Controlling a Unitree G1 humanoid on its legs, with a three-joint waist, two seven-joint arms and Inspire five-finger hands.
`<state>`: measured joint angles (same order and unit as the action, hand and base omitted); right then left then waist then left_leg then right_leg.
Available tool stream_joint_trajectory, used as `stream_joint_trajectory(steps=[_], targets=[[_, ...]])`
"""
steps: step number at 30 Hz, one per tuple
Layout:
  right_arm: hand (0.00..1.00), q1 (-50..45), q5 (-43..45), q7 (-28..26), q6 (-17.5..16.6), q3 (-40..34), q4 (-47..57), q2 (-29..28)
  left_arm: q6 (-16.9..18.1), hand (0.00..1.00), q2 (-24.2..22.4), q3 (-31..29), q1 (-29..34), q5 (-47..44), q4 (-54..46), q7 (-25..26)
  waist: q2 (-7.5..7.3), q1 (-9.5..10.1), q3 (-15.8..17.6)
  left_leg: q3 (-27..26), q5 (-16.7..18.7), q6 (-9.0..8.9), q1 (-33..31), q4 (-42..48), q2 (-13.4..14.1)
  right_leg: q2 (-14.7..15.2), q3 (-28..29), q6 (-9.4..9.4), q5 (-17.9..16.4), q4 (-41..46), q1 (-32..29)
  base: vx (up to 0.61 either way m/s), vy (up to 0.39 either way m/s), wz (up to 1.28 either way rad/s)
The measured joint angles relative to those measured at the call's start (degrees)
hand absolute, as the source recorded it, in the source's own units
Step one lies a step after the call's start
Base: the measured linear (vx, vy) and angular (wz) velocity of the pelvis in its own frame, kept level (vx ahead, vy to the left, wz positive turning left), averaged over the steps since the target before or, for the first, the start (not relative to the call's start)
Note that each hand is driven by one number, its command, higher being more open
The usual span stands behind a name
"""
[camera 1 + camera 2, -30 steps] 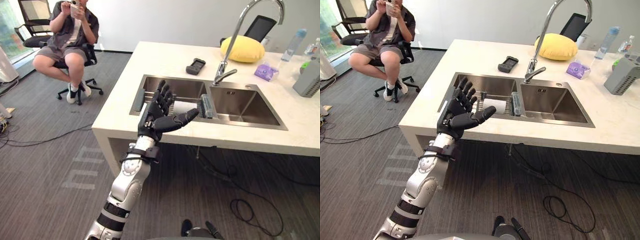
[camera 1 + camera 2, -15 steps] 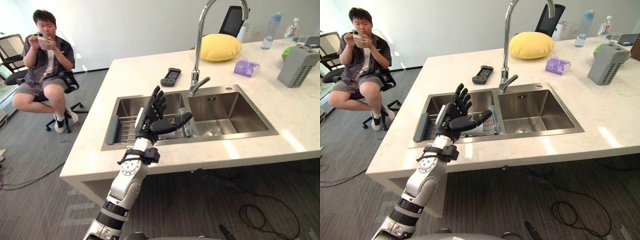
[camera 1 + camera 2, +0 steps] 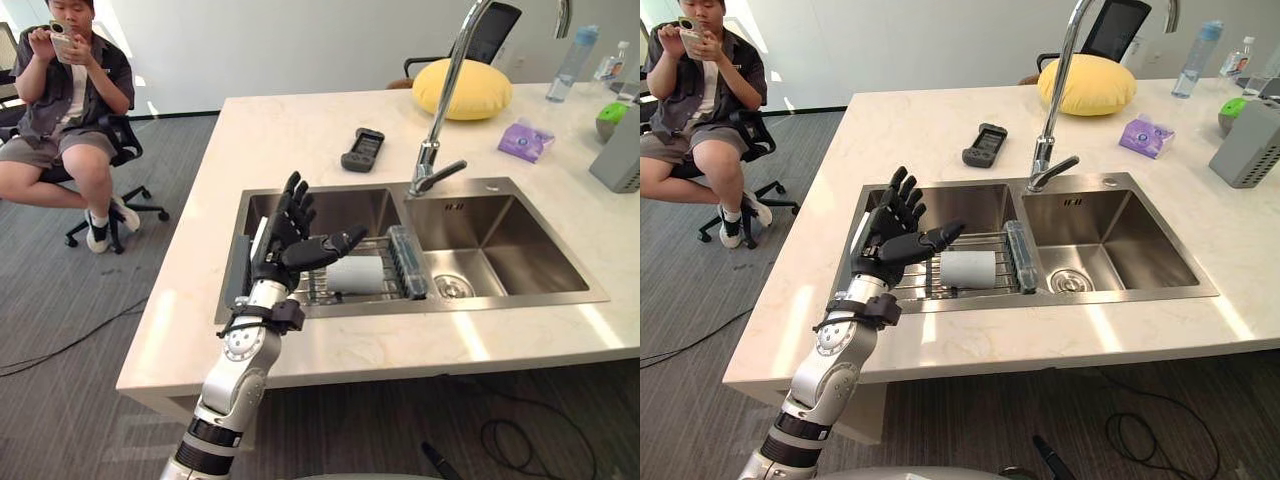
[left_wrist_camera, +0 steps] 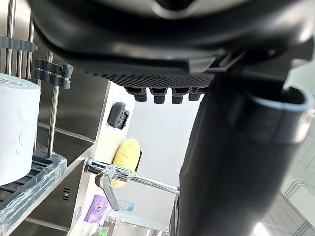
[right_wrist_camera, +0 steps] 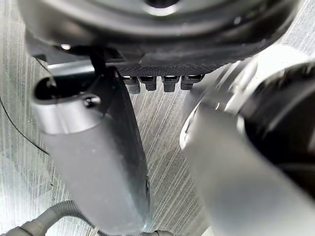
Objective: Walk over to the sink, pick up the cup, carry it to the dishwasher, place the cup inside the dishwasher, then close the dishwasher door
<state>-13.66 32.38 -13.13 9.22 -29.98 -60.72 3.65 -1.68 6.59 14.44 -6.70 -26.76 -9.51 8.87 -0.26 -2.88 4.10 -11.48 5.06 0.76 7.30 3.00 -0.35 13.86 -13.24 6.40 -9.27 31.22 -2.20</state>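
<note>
- Looking down through the left eye view, I have the left hand (image 3: 283, 243) raised over the left basin of the sink (image 3: 400, 308). Its fingers are spread straight, the thumb sticks out sideways, and it holds nothing. The cup (image 3: 355, 274) lies on its side on the wire rack (image 3: 312, 288) in that basin. It is to the right of the hand and lower, just past where the thumb points.
- In the right eye view the cup (image 3: 968, 269) has its long axis running left to right, roughly along the counter's front edge. One end faces the hand (image 3: 890, 240) and the other faces the divider between the basins. I cannot tell which end is the mouth. Hand and cup are near but apart.
- In the left wrist view the fingertips (image 4: 162, 94) stand in a straight row with the thumb wide of them and nothing between. The cup's white side (image 4: 17, 130) shows beyond, resting on the rack bars.
- In the right wrist view the right hand (image 5: 147, 29) hangs over carpet with its fingers straight and empty. I judge the left hand the nearer one. It needs to come down and to the right, closing across the cup's barrel rather than along it.
</note>
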Motion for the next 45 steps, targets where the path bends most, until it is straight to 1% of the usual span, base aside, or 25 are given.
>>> stream_joint_trajectory(steps=[1, 2, 3, 4, 5, 6, 7, 8, 9, 10, 11, 12, 13, 14, 15, 16, 19, 22, 24, 27, 30, 32, 35, 40, 45], targets=[[1.0, -0.07, -0.02, 0.11, 0.14, 0.0, -0.24, -0.27, 0.01, 1.0, 0.07, -0.01, 0.0, 0.01, 0.37, 0.0, -0.72, -0.15, 0.26, 0.59, 0.26, 0.18, 0.69, 0.07, -0.49, 1.03, 0.21, -0.1, 0.08, 3.37, -0.88, 0.09, 0.038, 0.55], [1.0, -0.35, -0.1, 0.52, 0.57, 0.0, -1.02, -0.65, 0.12, 1.0, 0.18, -0.07, 0.22, -0.2, 1.33, -0.22, -1.53, -0.14, 0.72, 1.96, 0.91, 0.83, 2.04, 0.34, -1.13, 2.57, 0.54, -0.66, 0.57, 8.63, -1.79, 0.08, 0.006, 0.46], [1.0, -0.38, -0.15, 0.72, 0.85, -0.06, -1.48, -0.78, 0.18, 1.0, 0.07, -0.24, 0.63, -0.37, 1.71, -0.27, -1.18, -0.14, 0.91, 2.6, 1.25, 0.98, 2.43, 0.61, -0.94, 3.13, 0.82, -1.35, 0.64, 10.66, -2.39, 0.14, -0.028, 0.55], [1.0, -0.37, 0.06, 0.86, 1.45, -1.44, -1.96, -1.42, 1.03, 1.0, 0.23, -0.84, 1.46, -1.43, 2.89, -0.75, -0.5, -0.35, 0.66, 3.58, 2.1, 0.78, 2.07, 1.48, -0.36, 3.14, 0.86, -2.68, -2.21, 10.41, -3.19, 0.12, -0.048, 0.45], [1.0, -0.31, 0.08, 0.88, 1.74, -2.09, -1.92, -1.69, 1.73, 1.0, 0.64, -1.84, 1.72, -1.62, 3.66, -1.22, -0.47, -0.25, 0.7, 4.32, 3.18, 0.42, 1.31, 2.5, 0.24, 3.06, 1.38, -2.65, -3.58, 6.72, -4.2, 0.12, -0.062, 0.4], [1.0, -0.13, 0.06, 0.98, 2.01, -2.25, -1.83, -1.65, 2.2, 1.0, 1.09, -2.28, 1.72, -1.63, 4.17, -1.49, -0.47, -0.16, 0.68, 4.67, 3.63, 0.02, 0.92, 3.08, 0.69, 2.78, 2.07, -2.63, -3.56, 3.99, -4.71, 0.1, -0.093, 0.29], [1.0, 0.13, 0.02, 1.6, 2.82, -2.26, -1.7, -1.62, 3.51, 1.0, 2.07, -3.05, 1.73, -1.53, 5.3, -2.32, -0.41, -0.06, 0.65, 5.27, 4.39, -0.8, 0.33, 4.36, 1.94, 1.81, 3.43, -2.36, -2.9, -2.2, -5.05, 0.15, -0.145, 0.26], [1.0, 0.02, 0.01, 2.2, 3.53, -2.25, -1.52, -1.93, 4.54, 1.0, 2.98, -3.44, 1.78, -1.49, 5.63, -2.72, -0.95, 0.07, 0.31, 5.73, 5.29, -2.01, -0.25, 5.95, 3.02, 0.91, 3.81, -2.13, 0.89, -9.1, -4.58, 0.17, -0.175, 0.23], [1.0, -0.18, -0.02, 2.35, 3.71, -2.32, -1.47, -2.26, 5.25, 1.0, 3.51, -3.5, 1.78, -1.46, 5.58, -2.93, -1.65, 0.25, -0.09, 5.9, 5.72, -2.66, -0.49, 6.39, 3.23, 0.84, 3.82, -2.3, 5.06, -12.35, -4.45, 0.21, -0.247, 0.21], [1.0, -0.52, -0.09, 2.37, 3.99, -2.49, -1.84, -2.73, 6.37, 1.0, 3.69, -3.96, 1.98, -1.23, 5.54, -3.87, -2.64, 0.33, -1.05, 6.21, 6.45, -3.9, -0.33, 6.58, 3.98, 0.38, 3.65, 0.62, 8.16, -15.46, -3.47, 0.25, -0.29, 0.07], [1.0, -0.48, -0.12, 2.27, 4.15, -3.66, -1.97, -2.63, 6.91, 1.0, 2.96, -3.92, 2.16, -1.0, 5.13, -4.16, -0.96, 0.6, -1.47, 6.04, 6.87, -4.97, -0.37, 6.5, 6.3, -1.9, 2.58, 0.71, 8.1, -18.82, -1.8, 0.25, -0.298, 0.01], [1.0, -0.4, -0.12, 2.25, 4.14, -3.97, -1.95, -2.55, 7.08, 1.0, 2.59, -3.93, 2.16, -0.24, 4.73, -4.55, -0.22, 0.6, -1.5, 5.96, 7.09, -5.52, -0.3, 6.26, 7.16, -2.99, 2.19, 0.71, 8.11, -20.11, -1.26, 0.23, -0.25, -0.12], [1.0, -0.21, -0.07, 2.17, 4.12, -5.26, -1.94, -2.47, 7.33, 1.0, 1.96, -3.77, 2.15, 1.11, 4.48, -5.81, 0.91, 0.56, -1.96, 5.83, 6.74, -6.35, 0.13, 5.26, 8.56, -4.65, 1.94, 0.62, 8.16, -21.38, -0.71, 0.2, -0.208, -0.16], [1.0, -0.23, -0.02, 2.2, 4.11, -6.21, -2.15, -2.44, 7.33, 1.0, 1.02, -3.03, 2.15, 1.69, 4.41, -7.63, 1.52, 0.53, -2.3, 5.31, 6.37, -6.94, 0.99, 4.3, 9.62, -5.91, 1.96, 0.22, 8.07, -22.22, -0.14, 0.18, -0.177, -0.19], [1.0, -0.23, -0.02, 2.21, 4.07, -6.39, -2.21, -2.41, 7.33, 1.0, 0.82, -2.61, 2.14, 1.96, 4.33, -8.67, 1.66, 0.5, -2.29, 4.82, 6.2, -7.16, 1.5, 3.92, 9.95, -6.32, 2.1, 0.05, 8.02, -22.56, 0.2, 0.15, -0.125, -0.24], [1.0, -0.22, 0.07, 2.18, 4.02, -7.28, -2.24, -2.48, 7.32, 1.0, 0.88, -1.67, 2.08, 1.94, 4.17, -11.28, 1.79, 0.35, -2.36, 3.82, 6.0, -7.36, 1.97, 3.63, 10.23, -6.79, 2.44, -0.05, 8.02, -23.07, 0.47, 0.11, -0.066, -0.25], [1.0, -0.16, 0.09, 2.11, 3.89, -9.54, -2.76, -2.57, 7.33, 1.0, 2.31, 1.09, 1.96, 2.76, 2.3, -16.44, 1.81, 0.02, -2.41, 2.98, 5.93, -7.29, 2.17, 3.21, 9.83, -7.01, 3.61, -0.03, 8.66, -24.46, 0.49, 0.05, -0.01, -0.2], [1.0, 0.01, 0.09, 2.03, 4.06, -10.4, -3.99, -2.6, 7.64, 1.0, 5.11, 2.14, 0.95, 6.21, 2.14, -19.43, 1.93, -0.23, -2.36, 2.86, 5.83, -7.12, 1.94, 2.84, 9.1, -6.77, 3.85, 0.2, 10.27, -26.73, 0.86, -0.01, 0.034, -0.06], [1.0, 0.4, 0.08, 1.76, 4.44, -10.74, -4.8, -2.62, 8.05, 1.0, 9.45, 2.29, 0.91, 9.55, 2.32, -20.8, 1.97, -0.72, -2.09, 2.75, 5.7, -6.92, 2.24, 2.15, 8.79, -6.88, 3.84, 0.28, 12.54, -30.33, 2.43, -0.06, 0.036, -0.03], [1.0, 0.96, 0.06, 1.86, 4.22, -10.73, -5.04, -2.47, 8.56, 1.0, 13.33, 2.32, 0.91, 11.86, 2.56, -21.91, 1.99, -0.91, -1.65, 2.72, 5.49, -6.58, 2.18, 1.68, 8.36, -6.77, 3.9, 0.14, 14.43, -32.89, 3.21, -0.08, 0.015, -0.01], [1.0, 1.36, 0.08, 1.85, 4.26, -10.32, -5.84, -1.81, 9.02, 1.0, 17.93, 2.5, 0.91, 18.21, 2.57, -23.26, 2.1, -0.95, -1.49, 2.61, 4.73, -6.24, 1.42, 1.09, 7.73, -6.5, 3.93, -0.02, 16.69, -35.7, 3.49, -0.11, -0.01, -0.02], [1.0, 1.42, 0.08, 1.83, 4.31, -9.41, -5.67, -1.19, 9.38, 1.0, 21.25, 3.14, 0.79, 22.58, 2.61, -24.31, 2.5, -1.21, -1.04, 2.38, 4.5, -6.27, 1.33, 0.99, 7.69, -6.49, 3.97, -0.1, 17.04, -36.12, 3.55, -0.12, -0.039, -0.02], [1.0, 1.38, 0.12, 1.81, 4.38, -7.84, -5.15, 0.11, 10.19, 1.0, 24.46, 3.59, 0.71, 24.98, 2.6, -25.38, 3.28, -1.48, -0.41, 2.46, 4.16, -6.34, 1.34, 0.2, 7.67, -6.5, 3.95, -0.18, 17.02, -36.35, 3.34, -0.08, -0.04, 0.01], [1.0, 1.73, 0.24, 1.71, 4.46, -6.63, -5.12, 1.78, 10.5, 1.0, 27.64, 3.59, -0.48, 27.59, 2.61, -25.37, 3.55, -1.84, -0.1, 2.91, 3.52, -6.39, 1.42, -0.81, 7.67, -6.58, 3.7, 0.01, 17.14, -36.14, 3.01, -0.01, -0.013, 0.02], [1.0, 2.53, 2.33, 1.55, 4.71, -5.59, -5.14, 3.0, 10.9, 1.0, 31.26, 4.21, -3.79, 30.06, 2.68, -25.11, 3.86, -2.15, 0.44, 2.86, 3.39, -6.31, 1.76, -1.29, 7.19, -6.22, 3.67, 0.06, 17.17, -36.1, 2.96, 0.02, 0.005, 0.0]])
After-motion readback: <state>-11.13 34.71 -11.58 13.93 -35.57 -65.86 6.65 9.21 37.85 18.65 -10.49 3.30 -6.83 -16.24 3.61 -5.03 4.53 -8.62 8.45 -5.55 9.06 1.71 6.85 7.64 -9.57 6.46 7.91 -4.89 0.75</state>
